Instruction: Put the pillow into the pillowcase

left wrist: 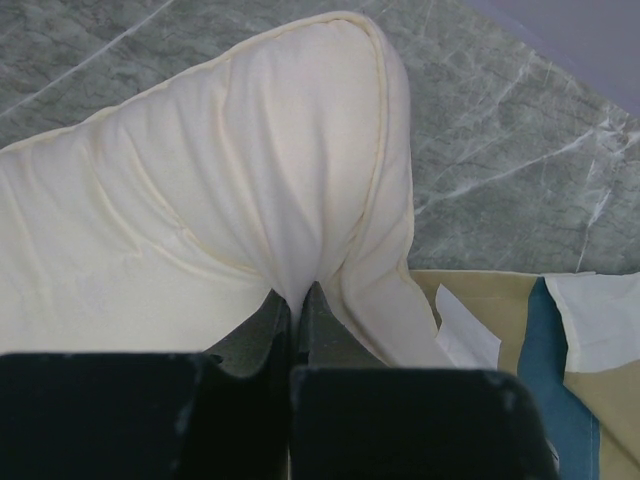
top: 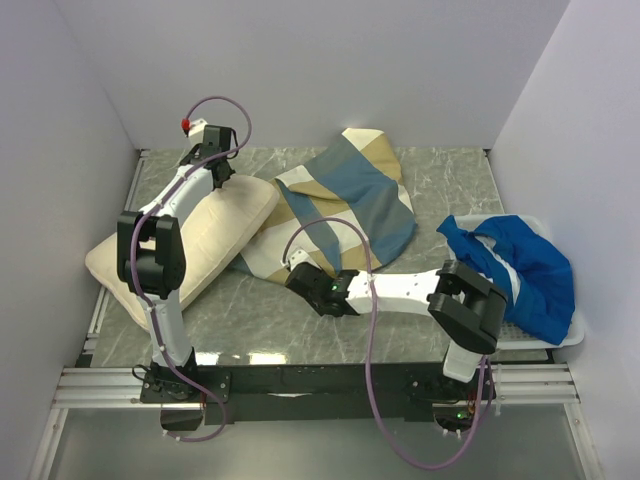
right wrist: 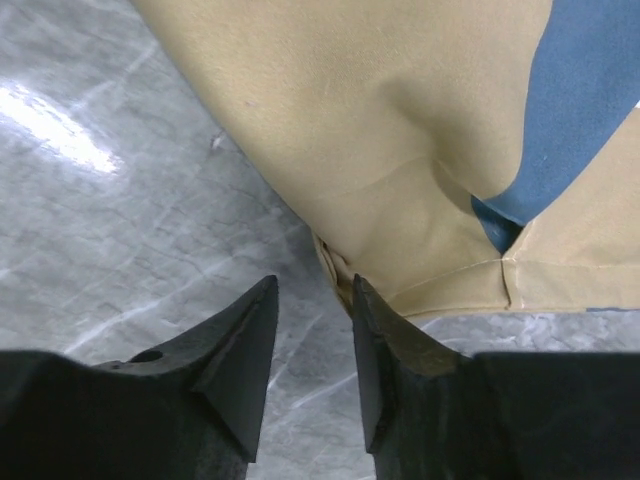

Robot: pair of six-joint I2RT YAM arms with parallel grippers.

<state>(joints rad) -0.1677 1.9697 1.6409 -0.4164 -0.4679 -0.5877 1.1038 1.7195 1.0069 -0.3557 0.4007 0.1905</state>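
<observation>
The cream pillow (top: 190,240) lies at the left of the marble table, its far end next to the pillowcase. My left gripper (top: 224,180) is at that far end, shut on a pinched fold of the pillow (left wrist: 200,180), which bunches up between the jaws of the left gripper (left wrist: 297,293). The tan, slate-blue and white pillowcase (top: 340,200) lies crumpled at the centre. My right gripper (top: 293,275) is low at its near-left edge. In the right wrist view the right gripper (right wrist: 313,290) is open with bare table between the fingers, and the tan hem of the pillowcase (right wrist: 380,120) touches the right fingertip (right wrist: 362,290).
A bright blue cloth with white stripes (top: 520,265) is heaped in a white tray (top: 545,340) at the right edge. White walls close in the table on the left, back and right. A corner of the pillowcase (left wrist: 500,330) shows beside the pillow.
</observation>
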